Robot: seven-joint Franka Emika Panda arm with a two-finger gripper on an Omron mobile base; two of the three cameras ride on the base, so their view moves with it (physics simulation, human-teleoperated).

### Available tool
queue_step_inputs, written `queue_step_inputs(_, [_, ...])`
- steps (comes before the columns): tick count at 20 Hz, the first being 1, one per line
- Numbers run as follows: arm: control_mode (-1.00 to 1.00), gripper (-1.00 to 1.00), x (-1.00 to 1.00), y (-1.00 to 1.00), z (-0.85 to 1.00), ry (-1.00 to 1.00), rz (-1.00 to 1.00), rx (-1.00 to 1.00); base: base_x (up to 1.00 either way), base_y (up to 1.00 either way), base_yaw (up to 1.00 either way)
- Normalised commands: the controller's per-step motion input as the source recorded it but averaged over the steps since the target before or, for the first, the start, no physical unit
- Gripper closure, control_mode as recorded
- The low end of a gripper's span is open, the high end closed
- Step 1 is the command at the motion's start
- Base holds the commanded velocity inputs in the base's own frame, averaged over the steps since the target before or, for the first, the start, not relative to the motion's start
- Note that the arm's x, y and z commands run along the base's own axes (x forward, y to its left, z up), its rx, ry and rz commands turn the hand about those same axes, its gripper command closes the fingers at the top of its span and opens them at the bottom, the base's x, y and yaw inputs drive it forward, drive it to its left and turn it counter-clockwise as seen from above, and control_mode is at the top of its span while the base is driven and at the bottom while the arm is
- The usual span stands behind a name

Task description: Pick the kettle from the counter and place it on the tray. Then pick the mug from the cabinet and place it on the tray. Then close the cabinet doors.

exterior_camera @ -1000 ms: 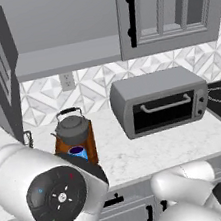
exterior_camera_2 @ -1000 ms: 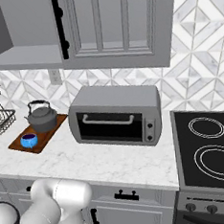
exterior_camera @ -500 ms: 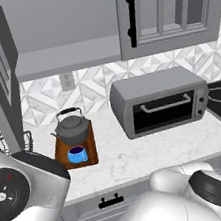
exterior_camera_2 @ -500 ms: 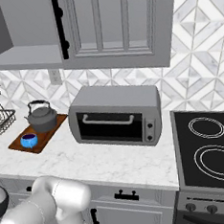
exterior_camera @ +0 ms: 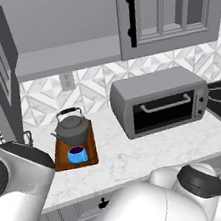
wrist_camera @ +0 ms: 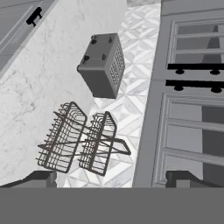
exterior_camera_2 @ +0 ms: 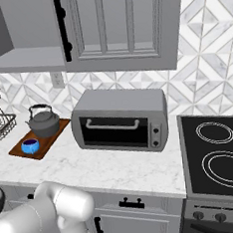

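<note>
The white marble counter [exterior_camera: 139, 153] carries the reddish-brown tray [exterior_camera: 74, 148], which bears the kettle [exterior_camera: 72, 128] and the blue mug [exterior_camera: 77, 154]. A toaster oven [exterior_camera: 159, 102] sits on the marble beside the tray. In the hand view, a black wire rack [wrist_camera: 81, 138] stands on the counter just beyond the pincer's tips.

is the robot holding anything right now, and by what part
Nothing is held. The gripper has its jaws wide open with nothing between them; the kettle and mug sit on the tray.
</note>
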Motion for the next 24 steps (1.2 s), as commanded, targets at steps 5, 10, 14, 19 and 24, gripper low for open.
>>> queue_step_inputs(5, [-1.0, -1.0, 0.31, 0.0, -0.09, 0.0, -0.04, 0.0, 0.0, 0.0, 0.0])
queue_step_inputs(10, [-1.0, -1.0, 0.12, -0.02, -0.03, 0.0, -0.07, 0.02, 0.0, 0.0, 0.0])
queue_step_inputs(14, [-1.0, -1.0, 0.01, -0.07, -0.03, 0.0, -0.1, 0.02, 0.0, 0.0, 0.0])
queue_step_inputs(19, [-1.0, -1.0, 0.07, -0.11, -0.01, 0.0, -0.12, 0.0, 0.0, 0.0, 0.0])
queue_step_inputs(24, [-1.0, -1.0, 0.22, -0.27, 0.0, 0.0, -0.1, 0.0, 0.0, 0.0, 0.0])
